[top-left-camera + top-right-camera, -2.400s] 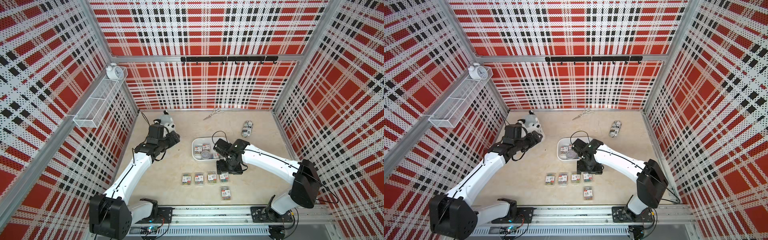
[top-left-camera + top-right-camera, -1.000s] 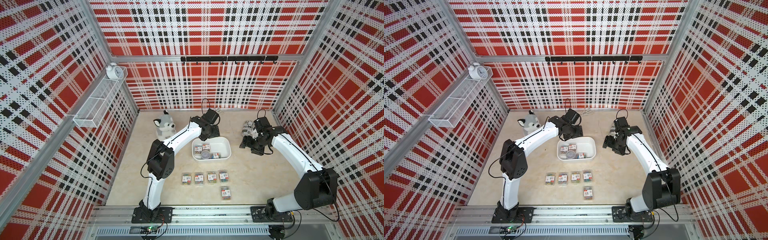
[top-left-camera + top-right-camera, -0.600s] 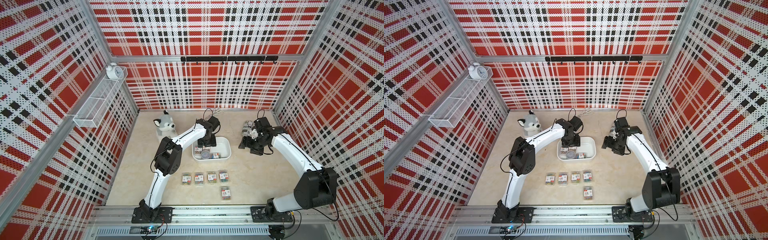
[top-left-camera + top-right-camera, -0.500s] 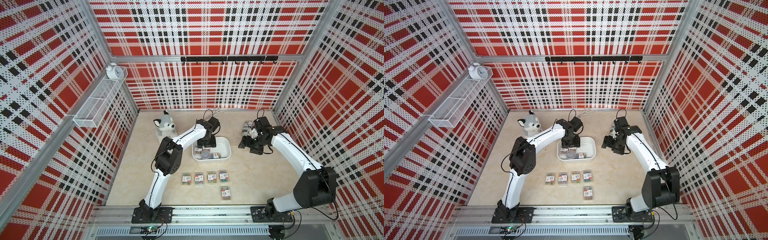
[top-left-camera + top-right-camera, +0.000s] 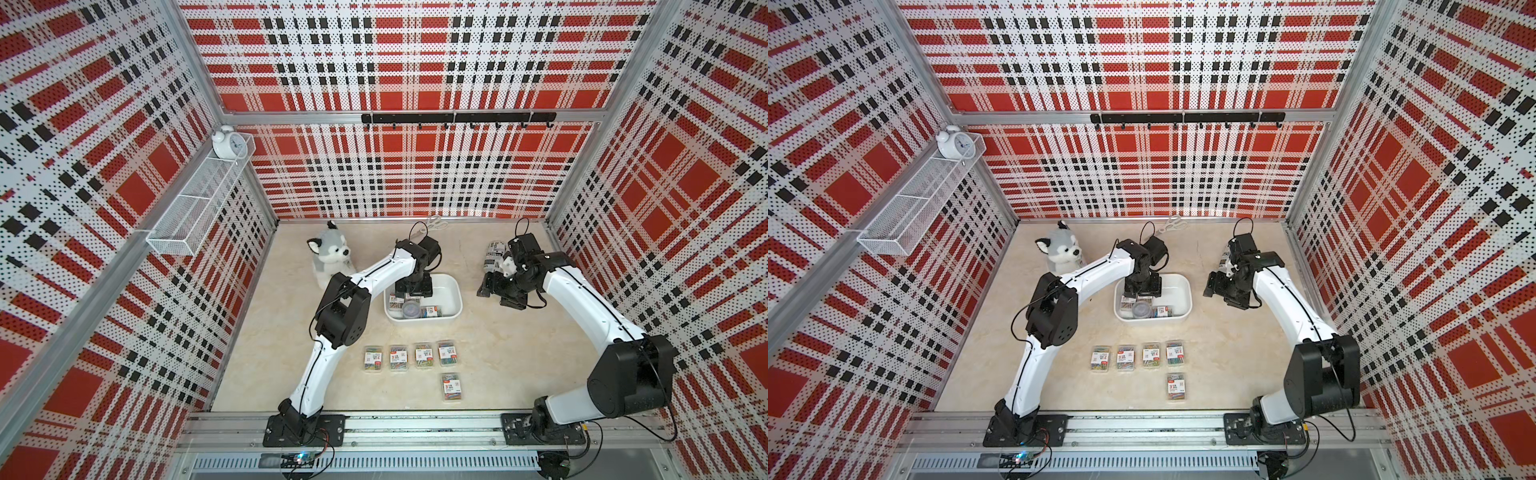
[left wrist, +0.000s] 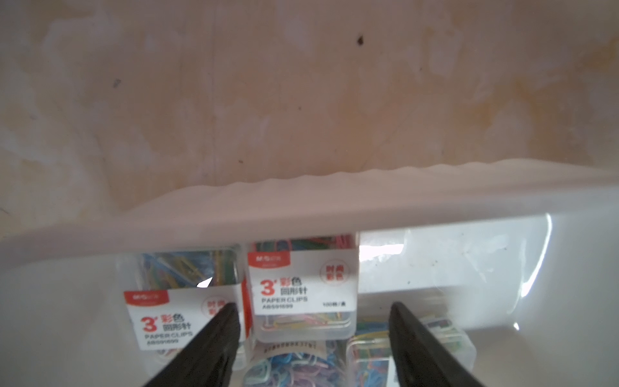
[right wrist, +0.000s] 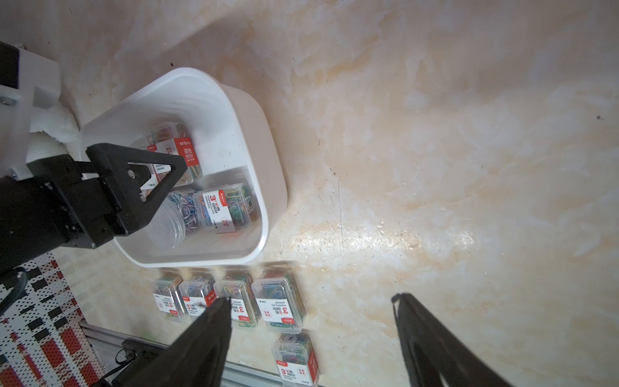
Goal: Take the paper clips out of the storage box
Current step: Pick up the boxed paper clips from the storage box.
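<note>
In storage box [image 5: 446,293], left gripper [image 6: 313,306] open astride one paper clips case [image 6: 303,291], not pinching. Beside box, right gripper [image 7: 311,301] open, empty; five cases [image 5: 424,355] outside, in front of box.

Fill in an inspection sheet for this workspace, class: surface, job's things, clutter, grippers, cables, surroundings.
Surface: beige marbled table.
Job's things: white box holds three clip cases and a round tub; five cases lie on the table before it.
Clutter: plush dog, scissors, printed cylinder.
Grippers: left gripper open inside the box, over a case; right gripper open, empty.
Cables: black loop at each wrist.
Surroundings: plaid walls, wire basket with clock, hook rail.
</note>
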Motion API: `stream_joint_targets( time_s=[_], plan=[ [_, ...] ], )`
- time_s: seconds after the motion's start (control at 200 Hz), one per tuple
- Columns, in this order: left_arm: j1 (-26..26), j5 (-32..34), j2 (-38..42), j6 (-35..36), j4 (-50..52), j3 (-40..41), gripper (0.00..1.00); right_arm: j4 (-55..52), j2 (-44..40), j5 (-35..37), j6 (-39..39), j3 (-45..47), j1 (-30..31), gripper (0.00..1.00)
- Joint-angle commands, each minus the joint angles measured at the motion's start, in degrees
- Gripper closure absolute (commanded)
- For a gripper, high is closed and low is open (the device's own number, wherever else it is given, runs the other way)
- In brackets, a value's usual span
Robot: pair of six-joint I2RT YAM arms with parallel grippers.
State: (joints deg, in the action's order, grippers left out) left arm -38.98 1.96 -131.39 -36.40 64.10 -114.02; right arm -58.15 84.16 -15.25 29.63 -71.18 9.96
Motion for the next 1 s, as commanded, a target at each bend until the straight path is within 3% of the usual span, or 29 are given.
stream_joint_targets(
  time_s=[0.0,0.997],
  plan=[
    [-0.02,-0.19,-1.69,0.96,0.9,-1.99,0.28,-0.03,-2.15,0.57,-0.18,0.86,-0.55,0.18],
    [-0.31,-1.61,-5.34,1.44,2.14,-5.17,0.32,1.69,-2.73,-1.19,-0.08,1.45,-1.07,0.19]
  ],
)
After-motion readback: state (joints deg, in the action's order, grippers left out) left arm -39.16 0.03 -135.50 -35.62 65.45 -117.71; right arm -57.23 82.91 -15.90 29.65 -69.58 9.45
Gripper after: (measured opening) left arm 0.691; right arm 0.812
